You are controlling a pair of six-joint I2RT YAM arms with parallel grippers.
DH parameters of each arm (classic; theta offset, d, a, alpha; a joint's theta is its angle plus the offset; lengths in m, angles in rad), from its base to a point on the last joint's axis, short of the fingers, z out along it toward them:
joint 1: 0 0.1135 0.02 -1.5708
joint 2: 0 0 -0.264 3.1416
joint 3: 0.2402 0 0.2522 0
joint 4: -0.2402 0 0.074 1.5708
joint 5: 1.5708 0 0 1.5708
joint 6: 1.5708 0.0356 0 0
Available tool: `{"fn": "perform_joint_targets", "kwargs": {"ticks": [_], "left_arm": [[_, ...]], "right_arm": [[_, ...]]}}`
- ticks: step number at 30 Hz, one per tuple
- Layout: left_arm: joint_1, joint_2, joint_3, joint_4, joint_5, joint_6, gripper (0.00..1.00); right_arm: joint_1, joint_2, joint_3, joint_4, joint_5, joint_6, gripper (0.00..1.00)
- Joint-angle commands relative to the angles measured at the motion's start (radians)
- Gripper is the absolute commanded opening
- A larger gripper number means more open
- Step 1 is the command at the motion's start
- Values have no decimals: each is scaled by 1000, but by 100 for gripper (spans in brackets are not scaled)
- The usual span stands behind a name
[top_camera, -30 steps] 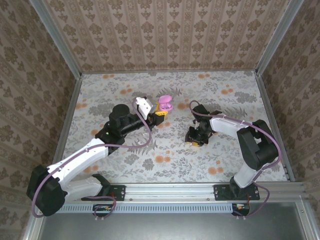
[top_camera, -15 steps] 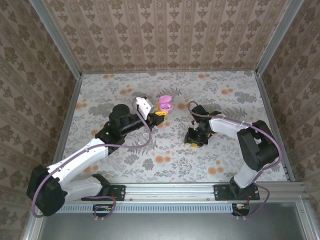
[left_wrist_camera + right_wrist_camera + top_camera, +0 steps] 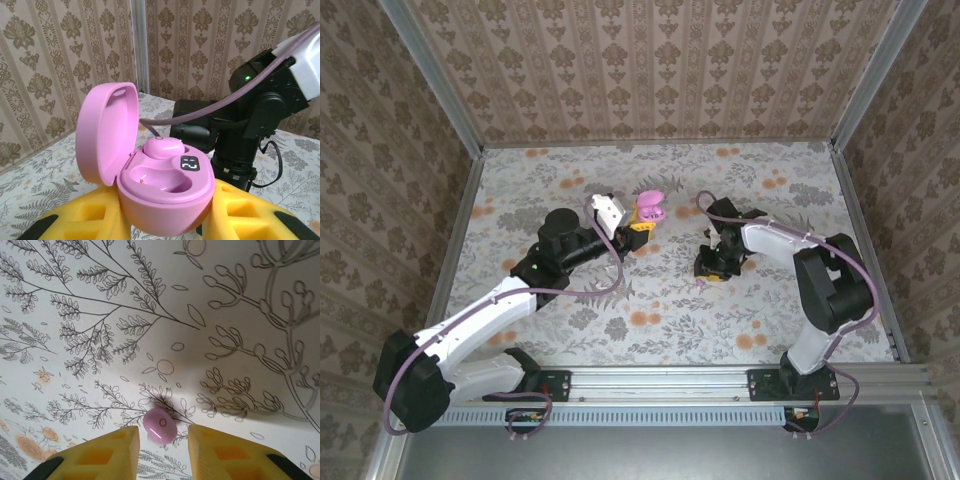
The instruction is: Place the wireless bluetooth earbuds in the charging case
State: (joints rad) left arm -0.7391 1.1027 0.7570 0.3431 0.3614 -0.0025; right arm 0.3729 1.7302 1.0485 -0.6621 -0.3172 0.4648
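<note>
The pink charging case (image 3: 165,195) has its lid up and sits between the yellow fingers (image 3: 85,220) of my left gripper (image 3: 167,220), which is shut on it. One pink earbud (image 3: 163,148) rests in the far slot, and the near slot is bare. From above, the case (image 3: 649,207) is held near the centre. A second pink earbud (image 3: 159,425) lies on the floral table. My right gripper (image 3: 164,440) stands open just over it, one yellow finger (image 3: 100,455) on each side with a gap at both. In the top view the right gripper (image 3: 712,268) points down at the table.
The black right arm (image 3: 250,110) and its cable stand close behind the case in the left wrist view. Patterned walls (image 3: 650,70) and metal rails (image 3: 860,240) bound the floral table (image 3: 620,320). Bare table lies in front of both grippers.
The right gripper has shifted slightly back over the table, and its jaws have narrowed a little. The left arm and the case have not moved.
</note>
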Motion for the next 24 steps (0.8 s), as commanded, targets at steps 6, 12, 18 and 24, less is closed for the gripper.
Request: {"fn": "perform_joint_targets", "kwargs": {"ticks": [6, 12, 18, 24], "left_arm": [[-2, -14, 25, 9, -3, 10, 34], [-3, -12, 25, 11, -4, 10, 34], [-3, -4, 29, 12, 2, 10, 34], [-3, -6, 27, 14, 1, 8, 34]], "right_arm": [[0, 78, 35, -62, -73, -94, 32], [9, 100, 30, -67, -99, -99, 32], [39, 103, 34, -53, -81, -60, 32], [89, 123, 41, -51, -14, -12, 31]]}}
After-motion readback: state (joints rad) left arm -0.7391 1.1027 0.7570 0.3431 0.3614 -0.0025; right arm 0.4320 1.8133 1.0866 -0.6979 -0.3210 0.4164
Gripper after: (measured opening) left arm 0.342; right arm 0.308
